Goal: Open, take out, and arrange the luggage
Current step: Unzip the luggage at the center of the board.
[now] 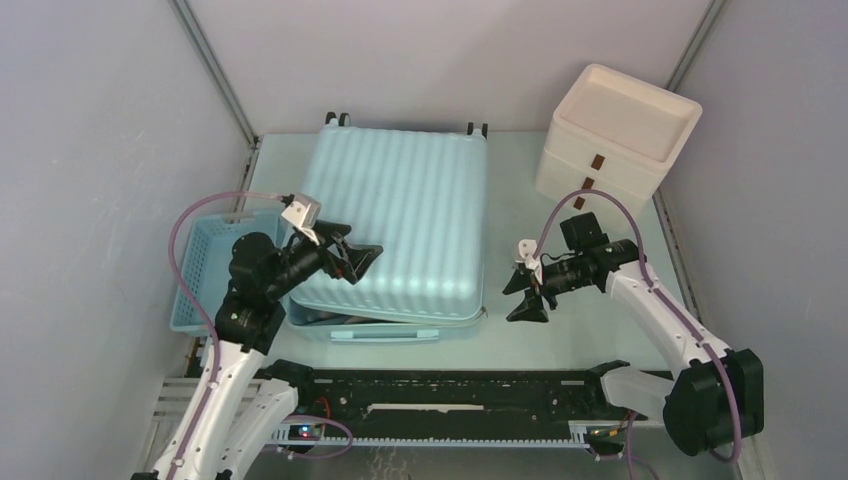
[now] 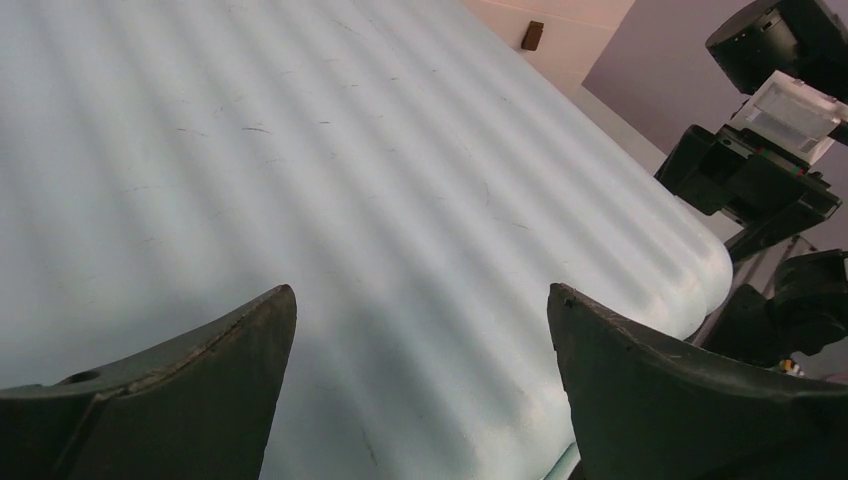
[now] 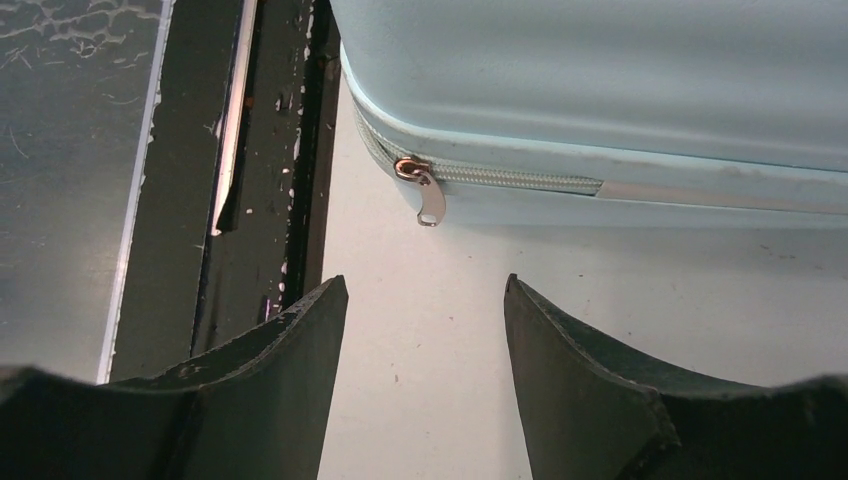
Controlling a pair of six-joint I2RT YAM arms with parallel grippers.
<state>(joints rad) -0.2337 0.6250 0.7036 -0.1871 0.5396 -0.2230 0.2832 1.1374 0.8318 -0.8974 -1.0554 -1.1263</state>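
Left gripper (image 1: pixel 365 262), spread wide and empty, hovered over the lower left part of the large pale mint-blue ribbed hard-shell suitcase (image 1: pixel 400 220), which lay flat in the middle of the top view. Right gripper (image 3: pixel 425 290), parted and holding nothing, faced the small metal zipper pull (image 3: pixel 430 200) at the lower right corner. To open it well, I think a finger had to hook under the lid's rim, not press on the ribs.

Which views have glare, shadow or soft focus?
Top external: even light, mild sheen on the luggage lid near its front edge. Left wrist: left tool underlit, lid scratches sharp. Right wrist: zipper pull sharp, small glint.
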